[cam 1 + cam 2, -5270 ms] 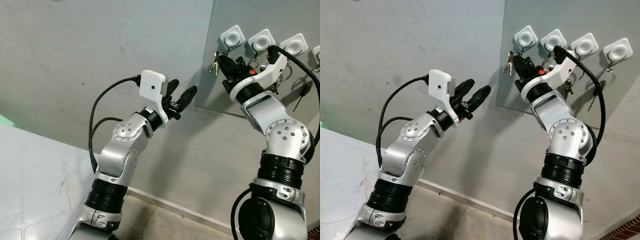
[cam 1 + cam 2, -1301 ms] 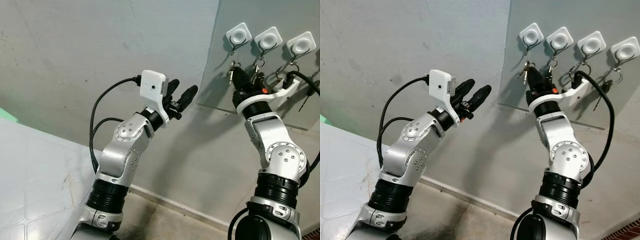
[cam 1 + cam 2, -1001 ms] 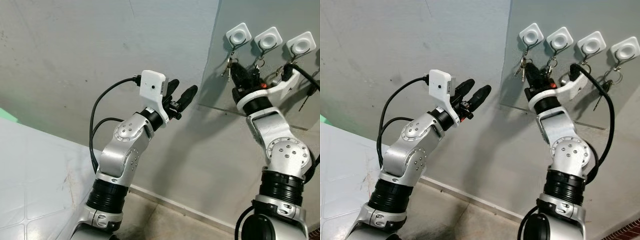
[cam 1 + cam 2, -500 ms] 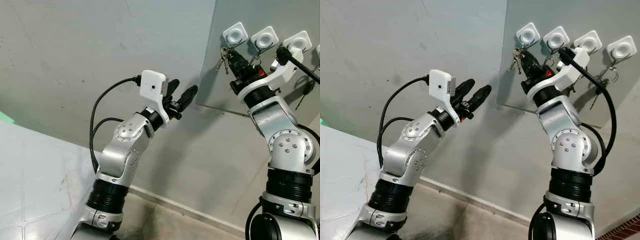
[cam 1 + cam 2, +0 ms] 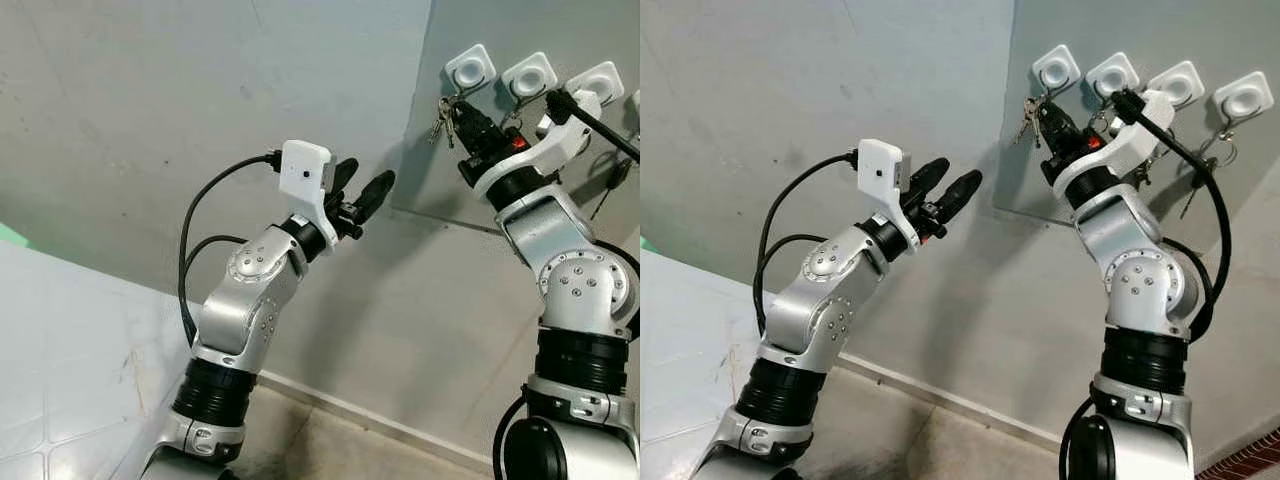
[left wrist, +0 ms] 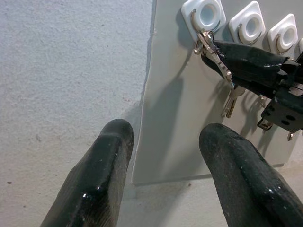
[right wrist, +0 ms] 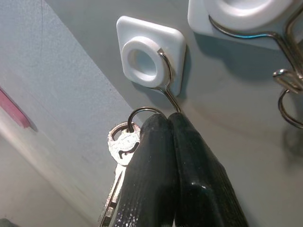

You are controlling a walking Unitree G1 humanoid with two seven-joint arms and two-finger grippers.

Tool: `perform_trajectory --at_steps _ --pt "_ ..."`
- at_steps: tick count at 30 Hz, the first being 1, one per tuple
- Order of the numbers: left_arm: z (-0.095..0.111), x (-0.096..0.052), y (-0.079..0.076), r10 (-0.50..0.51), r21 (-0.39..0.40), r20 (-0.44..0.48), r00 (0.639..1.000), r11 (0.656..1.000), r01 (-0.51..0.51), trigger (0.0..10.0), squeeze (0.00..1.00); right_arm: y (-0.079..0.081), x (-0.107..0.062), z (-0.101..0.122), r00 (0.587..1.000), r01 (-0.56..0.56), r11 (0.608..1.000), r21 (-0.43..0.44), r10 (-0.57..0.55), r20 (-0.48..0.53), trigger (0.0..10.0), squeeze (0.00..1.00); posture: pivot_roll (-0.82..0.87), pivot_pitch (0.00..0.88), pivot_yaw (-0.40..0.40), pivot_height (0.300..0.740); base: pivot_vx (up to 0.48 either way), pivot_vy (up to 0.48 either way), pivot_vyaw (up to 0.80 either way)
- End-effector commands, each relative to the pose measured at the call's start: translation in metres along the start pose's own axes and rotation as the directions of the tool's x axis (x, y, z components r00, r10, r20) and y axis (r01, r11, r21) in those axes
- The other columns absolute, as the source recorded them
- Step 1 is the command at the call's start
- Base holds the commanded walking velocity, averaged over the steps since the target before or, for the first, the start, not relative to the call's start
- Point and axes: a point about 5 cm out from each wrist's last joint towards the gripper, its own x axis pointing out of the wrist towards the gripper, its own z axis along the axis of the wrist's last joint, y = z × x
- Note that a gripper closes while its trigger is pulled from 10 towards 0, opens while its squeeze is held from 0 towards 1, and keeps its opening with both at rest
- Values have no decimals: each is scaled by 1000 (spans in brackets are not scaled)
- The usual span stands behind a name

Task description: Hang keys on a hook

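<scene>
**Keys brought up to the first hook, ring not yet seated**

Left eye view: the right gripper [image 5: 462,113] is raised to the grey panel [image 5: 520,180] on the wall, its tips just below the leftmost hook [image 5: 468,72], with the keys [image 5: 441,117] dangling beside them. The left gripper [image 5: 362,190] hovers well apart, fingers spread and empty.

Right eye view: the same scene; other hooks along the row already carry rings.

Left wrist view: the open left fingers [image 6: 94,184] frame the panel; the right gripper's black fingers pinch the keys directly under the hook's wire.

Right wrist view: the right gripper's fingers are pressed together on the keys, the key ring [image 7: 142,115] touching the wire of the hook beside its lower bend. Whether the ring has passed over the tip cannot be told.

The step in hand looks like threading the ring; next would be a small lift over the tip, then release
</scene>
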Motion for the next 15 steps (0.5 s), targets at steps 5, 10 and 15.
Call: perform_trajectory --at_steps 5,10,15 --pt "6 0 -1 -5 4 20 1000 1000 5 10000 0 -6 5 5 996 85 996 0 -85 -29 10000 0 -77 56 -2 740 0 0 0" --pt "5 -1 -2 -5 1 20 1000 1000 5 10000 0 -8 4 4 991 112 993 -22 -113 -73 10000 0 -79 56 -7 740 0 0 0" --pt "4 -2 -3 -4 -3 19 1000 1000 4 10000 0 -9 3 6 985 125 991 -50 -129 -111 10000 0 -87 52 -15 740 0 0 0"
